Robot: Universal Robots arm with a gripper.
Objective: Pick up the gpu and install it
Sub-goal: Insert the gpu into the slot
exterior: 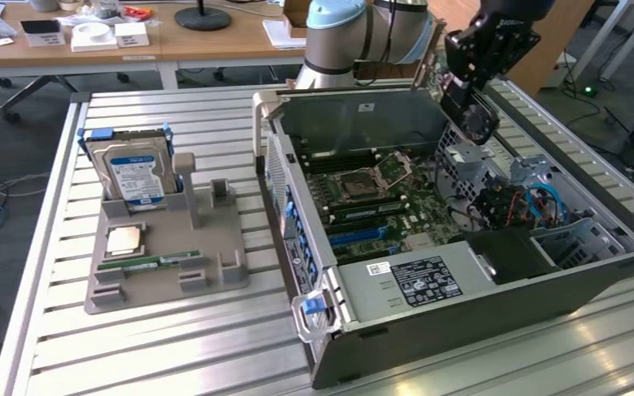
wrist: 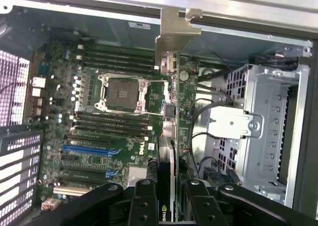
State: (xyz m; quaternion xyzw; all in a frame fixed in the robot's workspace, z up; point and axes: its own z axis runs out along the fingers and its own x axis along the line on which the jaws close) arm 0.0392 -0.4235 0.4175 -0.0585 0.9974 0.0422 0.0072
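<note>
The gpu hangs in the air above the far right corner of the open computer case, its black face and green board edge showing. My gripper is shut on it from above. In the wrist view the gpu runs edge-on away from my gripper, with its silvery bracket at the far end and a black finger on each side of the card. Beneath it lies the motherboard with its blue slots and an uncovered processor socket.
A grey parts holder on the slatted table, at the exterior view's left, carries a blue-labelled hard drive, a processor chip and a RAM stick. Drive cages and cables crowd the case's right side. The arm's base stands behind the case.
</note>
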